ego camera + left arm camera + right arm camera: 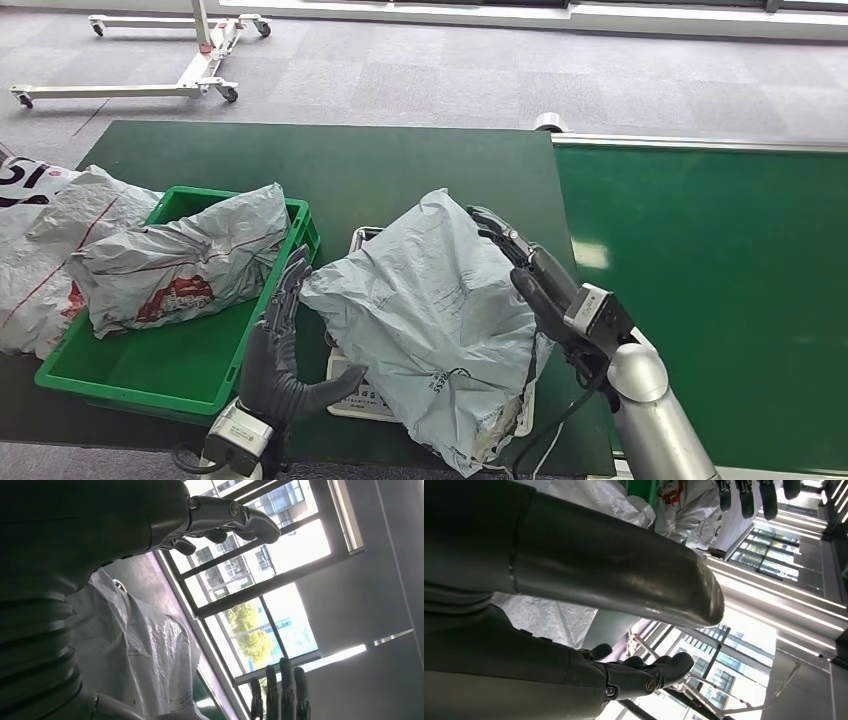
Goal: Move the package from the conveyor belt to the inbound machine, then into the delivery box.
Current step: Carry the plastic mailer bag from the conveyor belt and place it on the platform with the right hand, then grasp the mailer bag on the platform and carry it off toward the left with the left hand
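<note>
A crumpled grey plastic package (430, 310) stands tilted over the white inbound machine (362, 240), and its lower end hangs past the table's front edge. My left hand (280, 340) presses its left side with fingers stretched up and the thumb under it. My right hand (520, 265) presses its upper right edge, so the package is clamped between both hands. In the left wrist view the package (145, 655) lies beside my left hand (100, 530). In the right wrist view it (544, 617) shows behind my right hand (574, 565).
A green delivery box (190, 370) sits left of the machine with another grey bag (180, 265) in it. White bags (40, 240) lie at the far left. The green conveyor belt (720, 280) runs on the right. A wheeled frame (190, 70) stands on the floor behind.
</note>
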